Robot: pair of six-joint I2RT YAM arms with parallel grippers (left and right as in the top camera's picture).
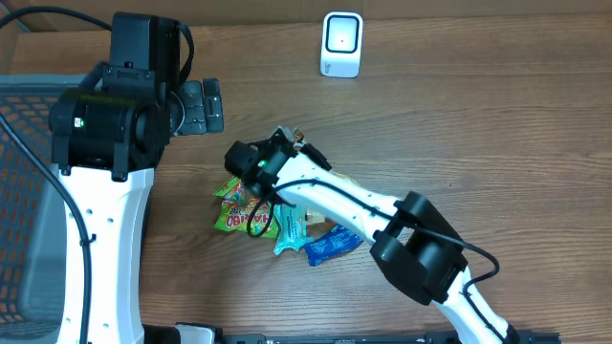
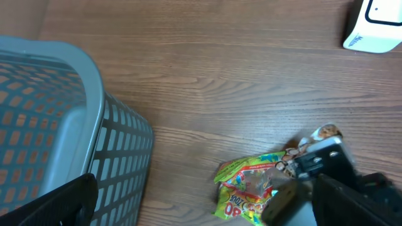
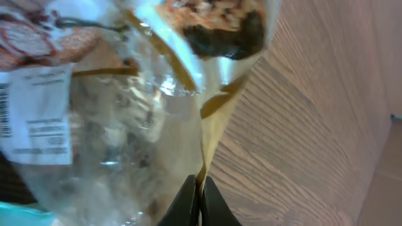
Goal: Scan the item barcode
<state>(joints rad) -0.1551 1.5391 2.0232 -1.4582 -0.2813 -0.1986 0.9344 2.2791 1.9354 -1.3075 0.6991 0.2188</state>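
Note:
My right gripper [image 3: 200, 188] is shut on the edge of a clear snack packet [image 3: 125, 125] with a brown seam. The packet carries a white label [image 3: 39, 113], and barcode lines show at that view's left edge. From overhead, the right gripper [image 1: 273, 158] holds the packet [image 1: 292, 138] above a pile of snacks. The white scanner [image 1: 341, 45] stands at the far middle of the table, also in the left wrist view as the scanner [image 2: 377, 25]. My left gripper [image 2: 173, 210] is open with nothing between its fingers, and sits between the basket and the pile.
A grey mesh basket [image 2: 63, 125] stands at the left; overhead its rim [image 1: 24, 86] shows. The pile holds a green-yellow candy bag [image 1: 237, 205], a teal packet [image 1: 290, 231] and a blue packet [image 1: 333, 245]. The left gripper [image 1: 203, 105] hangs left of the pile.

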